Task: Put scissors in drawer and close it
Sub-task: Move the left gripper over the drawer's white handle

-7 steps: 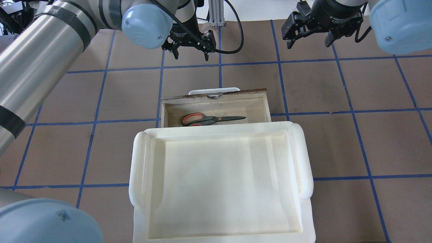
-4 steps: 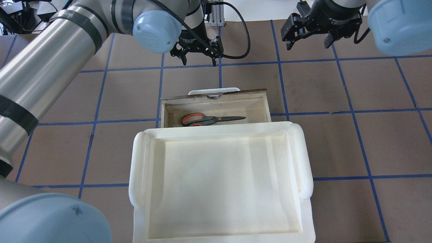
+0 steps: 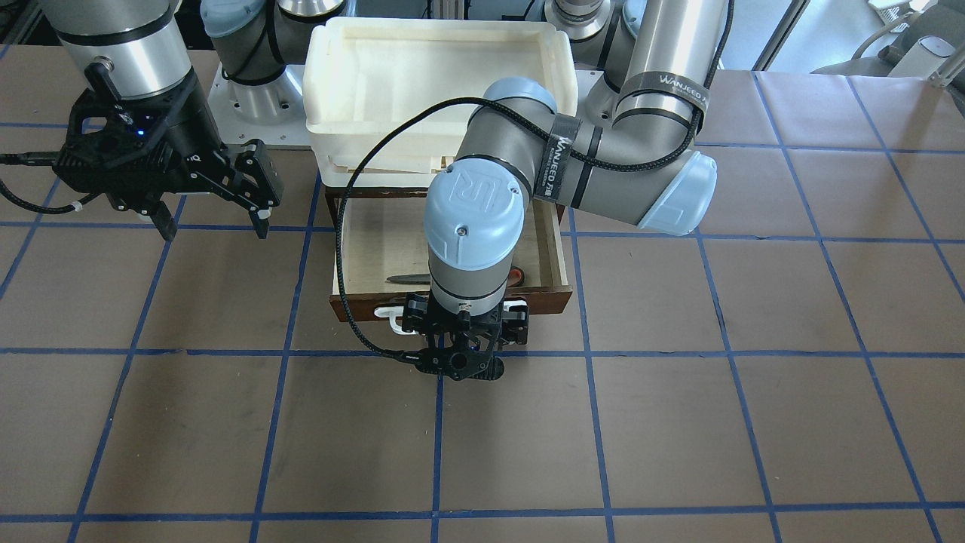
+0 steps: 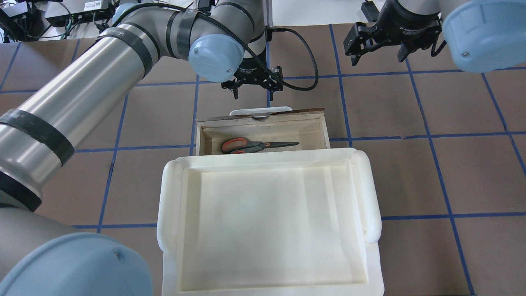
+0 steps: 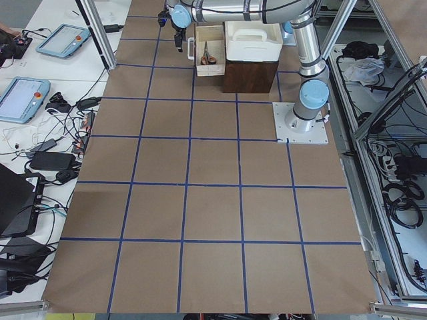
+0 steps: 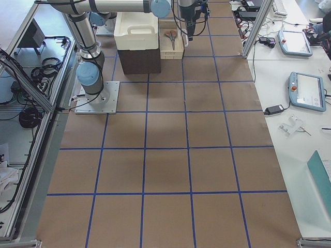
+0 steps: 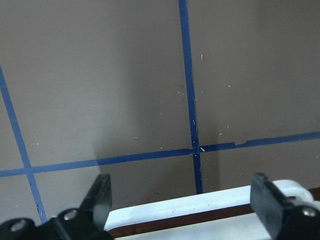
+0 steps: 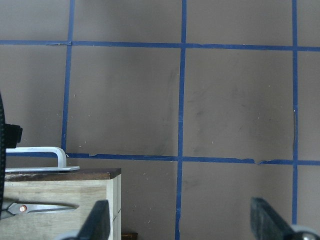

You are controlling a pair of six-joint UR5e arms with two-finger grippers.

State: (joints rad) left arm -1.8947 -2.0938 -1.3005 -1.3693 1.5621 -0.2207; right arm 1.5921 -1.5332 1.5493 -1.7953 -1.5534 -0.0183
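Note:
The scissors (image 4: 259, 145) with orange-lined handles lie flat inside the open drawer (image 4: 263, 120), blades to the view's right. They also show in the front view (image 3: 407, 279) and the right wrist view (image 8: 40, 207). The drawer's white bar handle (image 4: 260, 110) faces away from the robot. My left gripper (image 4: 253, 95) is open and empty, pointing down just beyond that handle. In the left wrist view the handle (image 7: 200, 206) lies between the fingers (image 7: 101, 195). My right gripper (image 4: 377, 57) is open and empty, hovering far to the drawer's right (image 3: 212, 226).
A large white plastic tray (image 4: 166, 205) sits on top of the dark cabinet (image 5: 248, 73) that holds the drawer. The brown table with blue tape grid (image 4: 411, 172) spreads around it. A black cable (image 3: 354, 226) loops from the left wrist.
My left arm has swung right and toward the drawer, bringing its open gripper close to the white handle. The right gripper has barely moved. The scissors and drawer are unchanged.

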